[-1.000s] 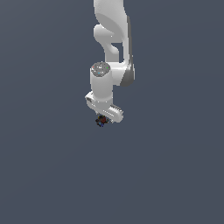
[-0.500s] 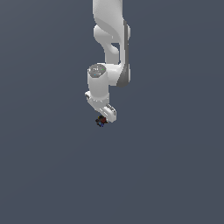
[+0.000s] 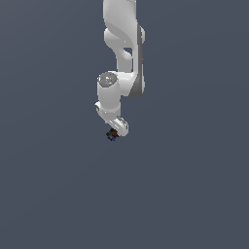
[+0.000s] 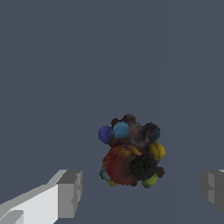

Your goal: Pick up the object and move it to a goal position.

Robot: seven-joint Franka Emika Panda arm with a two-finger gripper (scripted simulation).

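Observation:
The object [image 4: 131, 153] is a small lumpy cluster of dark blobs with blue, red, orange and yellow specks, lying on the grey floor. In the exterior view the object [image 3: 112, 135] shows just below the white hand. My gripper [image 4: 140, 192] is open, with one grey fingertip [image 4: 69, 194] on one side of the object and the other fingertip [image 4: 213, 190] on the other. Neither fingertip touches it. In the exterior view the gripper [image 3: 116, 131] hangs right over the object and its fingers are too small to make out.
A plain dark grey floor [image 3: 194, 194] fills both views. The white arm [image 3: 124, 53] comes down from the exterior view's top.
The hand has drawn in closer over the object and turned a little. The object has stayed in place.

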